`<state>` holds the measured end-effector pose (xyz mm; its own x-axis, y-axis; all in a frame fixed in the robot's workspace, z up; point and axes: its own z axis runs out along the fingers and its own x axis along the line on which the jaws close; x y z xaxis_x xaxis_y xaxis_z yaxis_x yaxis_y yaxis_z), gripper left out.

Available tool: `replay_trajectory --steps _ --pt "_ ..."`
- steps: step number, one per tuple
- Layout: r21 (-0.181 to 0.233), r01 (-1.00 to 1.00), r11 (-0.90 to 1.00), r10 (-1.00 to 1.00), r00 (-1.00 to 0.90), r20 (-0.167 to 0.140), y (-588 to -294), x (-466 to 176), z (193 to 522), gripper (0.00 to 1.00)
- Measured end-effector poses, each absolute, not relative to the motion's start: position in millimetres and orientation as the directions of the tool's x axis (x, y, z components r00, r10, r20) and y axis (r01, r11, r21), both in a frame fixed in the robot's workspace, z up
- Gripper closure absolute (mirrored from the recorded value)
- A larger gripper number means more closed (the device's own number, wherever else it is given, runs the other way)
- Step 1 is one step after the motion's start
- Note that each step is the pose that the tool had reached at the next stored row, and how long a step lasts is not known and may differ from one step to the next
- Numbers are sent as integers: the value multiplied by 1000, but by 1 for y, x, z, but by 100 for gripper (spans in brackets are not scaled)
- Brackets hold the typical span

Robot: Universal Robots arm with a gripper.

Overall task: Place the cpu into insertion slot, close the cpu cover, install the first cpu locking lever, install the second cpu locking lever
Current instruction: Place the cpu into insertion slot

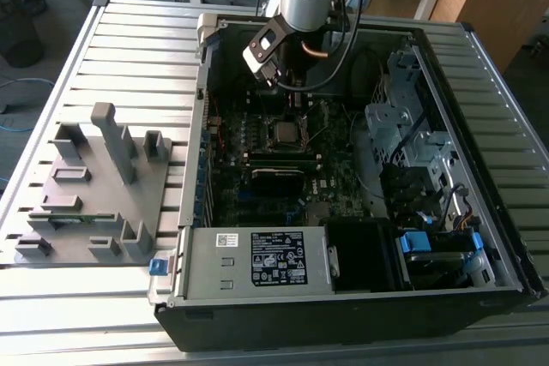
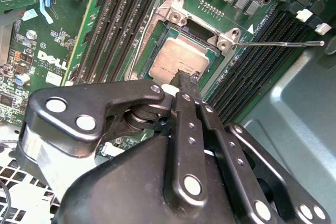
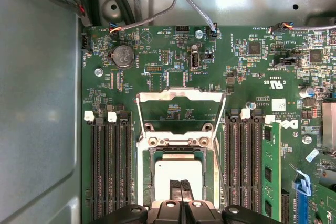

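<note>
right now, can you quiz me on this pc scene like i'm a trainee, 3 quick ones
1. True or false: the cpu cover is closed down over the cpu.
2. Where does the cpu lie? A) in the insertion slot B) on the grey rack outside the case C) on the power supply
3. Fill in the blank: the gripper is right at the cpu's top with its jaws ____.

Key: 1 false, the cover is swung open; 2 A; 3 shut
</note>
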<state>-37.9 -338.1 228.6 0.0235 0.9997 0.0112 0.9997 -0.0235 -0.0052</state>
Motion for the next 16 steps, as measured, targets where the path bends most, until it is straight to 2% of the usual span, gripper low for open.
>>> replay_trajectory --steps 16 --pt "12 1000 -23 1000 23 11 -338 -38 231 90"
